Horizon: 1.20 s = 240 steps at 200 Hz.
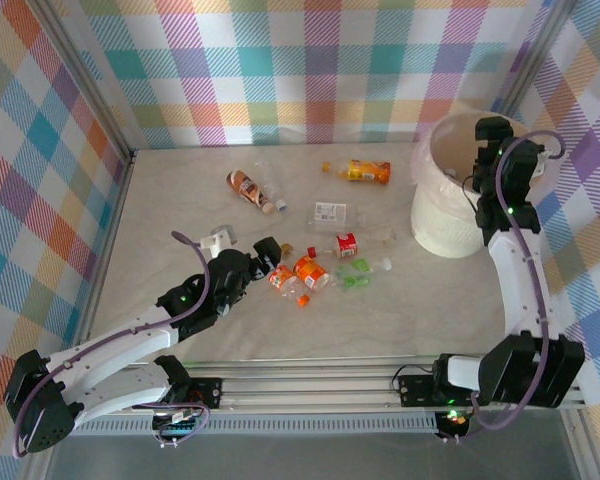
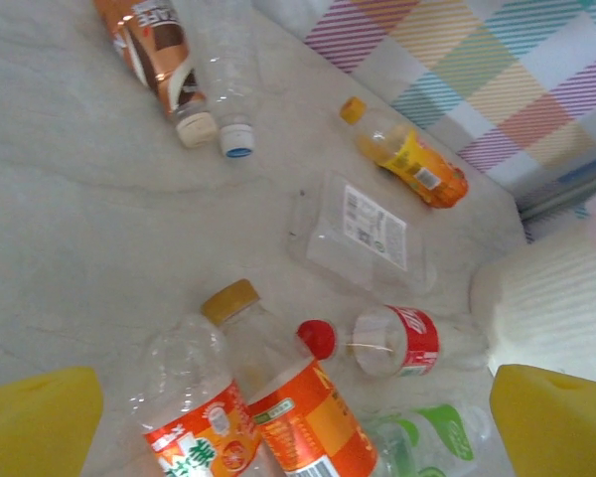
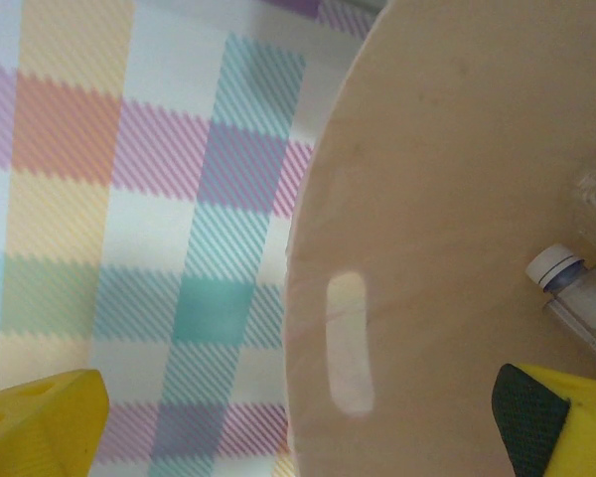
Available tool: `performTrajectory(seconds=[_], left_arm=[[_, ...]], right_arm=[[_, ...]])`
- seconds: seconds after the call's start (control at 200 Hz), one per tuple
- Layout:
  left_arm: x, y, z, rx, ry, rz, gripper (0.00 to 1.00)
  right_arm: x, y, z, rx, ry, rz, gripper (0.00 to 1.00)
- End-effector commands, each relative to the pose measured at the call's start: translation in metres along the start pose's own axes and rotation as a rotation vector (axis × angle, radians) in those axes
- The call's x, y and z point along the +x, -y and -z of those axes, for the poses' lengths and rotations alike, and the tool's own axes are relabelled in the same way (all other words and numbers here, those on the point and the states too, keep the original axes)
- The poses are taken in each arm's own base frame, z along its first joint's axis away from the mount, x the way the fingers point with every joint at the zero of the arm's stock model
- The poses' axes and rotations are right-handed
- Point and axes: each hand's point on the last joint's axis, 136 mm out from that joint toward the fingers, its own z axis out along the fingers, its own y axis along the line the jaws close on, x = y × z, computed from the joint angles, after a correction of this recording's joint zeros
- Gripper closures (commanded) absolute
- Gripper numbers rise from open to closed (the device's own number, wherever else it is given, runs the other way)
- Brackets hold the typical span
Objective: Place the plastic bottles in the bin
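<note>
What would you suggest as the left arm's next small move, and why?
Probably move the left gripper right and down, tilting it downward, to the tan-capped orange-labelled bottle. In the wrist view its fingers stand wide open, with that bottle lying on the table between them, not yet gripped.

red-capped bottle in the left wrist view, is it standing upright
No, the red-capped bottle lies flat on its side on the table.
</note>
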Motion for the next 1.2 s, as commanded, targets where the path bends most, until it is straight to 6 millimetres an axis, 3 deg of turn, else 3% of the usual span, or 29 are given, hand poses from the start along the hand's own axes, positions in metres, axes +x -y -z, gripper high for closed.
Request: performTrajectory(seconds=[0.0,0.175,0.375,0.54,0.685,0.935,1.195], left_arm=[[-0.007,-0.019,-0.002,-0.104,0.022,0.031,0.0],[-0.001,-0.032,-0.005,-0.209,-0.023,0.008,0.0],[0.008,-0.038,-0.012,-0.291,-0.074,-0.005,0.0],[0.027,-0.042,-0.021,-0.346,-0.166,-0.032,0.0],[0.051,-0.045,-0.033,-0.397,-0.28,-0.064,0.0],[0.096,-0.04,-0.058,-0.39,-0.445,-0.047,0.0],[0.098,-0.038,-0.063,-0.396,-0.44,-0.024,0.0]], right_arm=[[0.034,-0.015,0.02,-0.103,-0.168,0.218,0.0],[0.09,-0.011,0.05,-0.202,-0.418,0.421,0.0],[0.145,0.022,0.075,-0.285,-0.66,0.504,0.0],[0.173,0.052,0.088,-0.296,-0.769,0.55,0.0],[0.178,0.066,0.088,-0.295,-0.779,0.571,0.0],[0.175,0.058,0.084,-0.339,-0.739,0.661,0.0],[0.159,0.045,0.065,-0.297,-0.661,0.752,0.0]])
